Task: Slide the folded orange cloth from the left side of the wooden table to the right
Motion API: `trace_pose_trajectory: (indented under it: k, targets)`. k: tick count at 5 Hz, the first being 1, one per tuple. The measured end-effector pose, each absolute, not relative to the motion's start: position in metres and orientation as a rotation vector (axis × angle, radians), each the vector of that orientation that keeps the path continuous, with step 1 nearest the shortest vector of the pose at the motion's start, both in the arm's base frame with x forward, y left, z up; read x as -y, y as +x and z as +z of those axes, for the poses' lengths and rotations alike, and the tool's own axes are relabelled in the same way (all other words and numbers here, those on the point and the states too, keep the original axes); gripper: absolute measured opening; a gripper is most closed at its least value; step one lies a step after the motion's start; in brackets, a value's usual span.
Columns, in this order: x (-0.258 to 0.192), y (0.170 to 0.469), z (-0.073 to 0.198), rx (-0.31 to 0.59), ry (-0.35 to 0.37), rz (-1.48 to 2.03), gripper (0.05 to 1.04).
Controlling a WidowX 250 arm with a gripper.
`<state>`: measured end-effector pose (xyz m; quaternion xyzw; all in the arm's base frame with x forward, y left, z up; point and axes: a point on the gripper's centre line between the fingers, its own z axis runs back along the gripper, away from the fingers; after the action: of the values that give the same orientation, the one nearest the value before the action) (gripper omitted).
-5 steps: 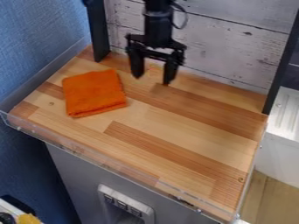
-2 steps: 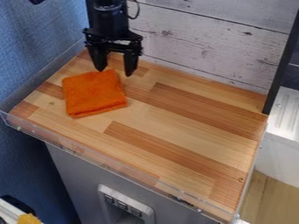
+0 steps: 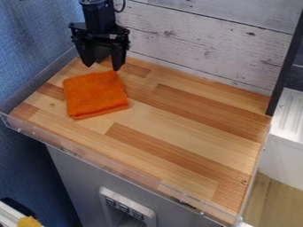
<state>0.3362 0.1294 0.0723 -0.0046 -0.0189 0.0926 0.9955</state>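
Observation:
My gripper (image 3: 102, 67) hangs at the upper left, over the back left part of the wooden surface, its two fingers spread apart with nothing between them. Just in front of it, an orange folded cloth (image 3: 95, 95) lies flat on the wood. The fingertips are close to the cloth's back edge; whether the right one touches it, I cannot tell.
The wooden surface (image 3: 195, 128) has a low clear rim (image 3: 112, 165) along its front. Behind it stands a whitewashed plank wall (image 3: 207, 42), with a dark post (image 3: 285, 66) at the right. A blue wall (image 3: 35, 40) borders the left.
The gripper has moved left along the back of the surface, from near the middle to behind the cloth. The cloth has stayed in place.

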Motion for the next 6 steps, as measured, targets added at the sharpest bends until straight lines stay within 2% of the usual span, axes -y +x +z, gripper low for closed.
trace_pose_trajectory:
  k: [1, 2, 3, 4, 6]
  targets:
    - [-0.131, 0.337, 0.073, 0.040, 0.001, 0.202, 0.669]
    - [-0.135, 0.340, 0.062, 0.037, 0.016, 0.203, 0.369]
    - [-0.137, 0.341, 0.047, 0.029, 0.026, 0.202, 0.155]
    - [-0.136, 0.338, 0.030, 0.013, 0.027, 0.196, 0.065]
    - [-0.132, 0.326, 0.012, -0.007, 0.018, 0.181, 0.059]
